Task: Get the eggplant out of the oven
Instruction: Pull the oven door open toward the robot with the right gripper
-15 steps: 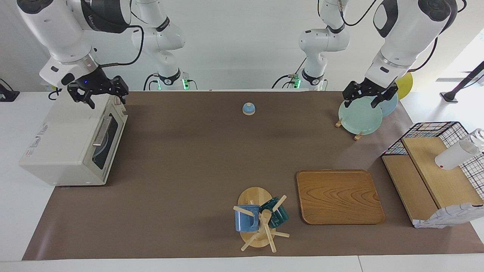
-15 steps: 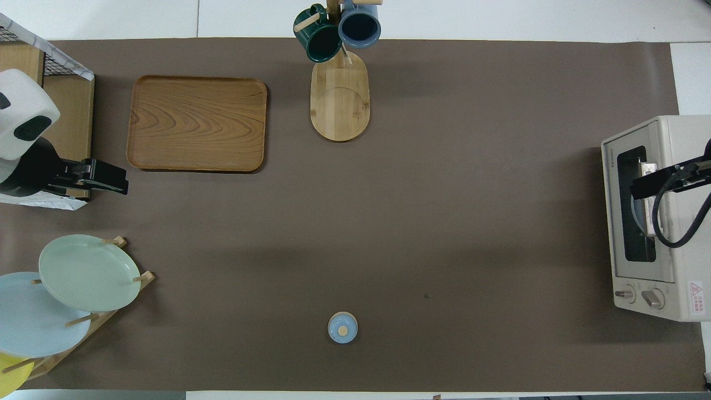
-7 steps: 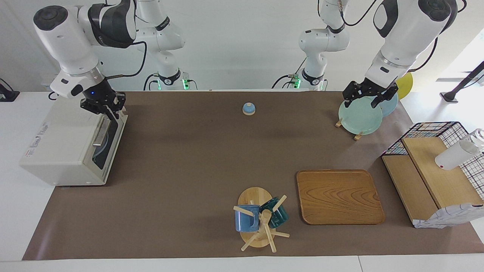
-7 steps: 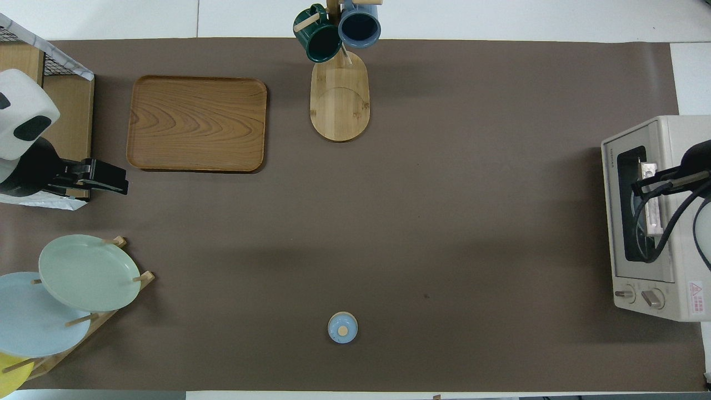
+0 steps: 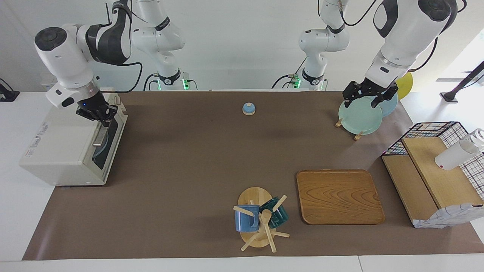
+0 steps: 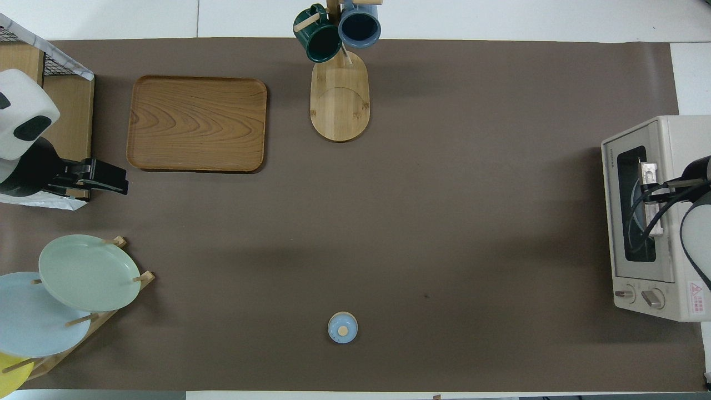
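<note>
The cream-white oven (image 5: 64,143) stands at the right arm's end of the table, its dark glass door shut. It also shows in the overhead view (image 6: 677,133). My right gripper (image 5: 101,116) is low over the top front edge of the oven, at the middle of the metal bar handle (image 5: 98,138). In the overhead view this gripper (image 6: 658,191) covers the middle of the handle (image 6: 647,169). The eggplant is hidden. My left gripper (image 5: 368,99) waits, open and empty, beside the plate rack (image 5: 357,134).
A small blue bell (image 5: 248,108) sits mid-table near the robots. A mug tree (image 5: 261,219) with two mugs and a wooden tray (image 5: 339,196) lie farther out. A wire basket with wooden shelves (image 5: 435,170) stands at the left arm's end.
My right gripper has turned and come down from above the oven's top corner to the door handle. The left arm has not moved.
</note>
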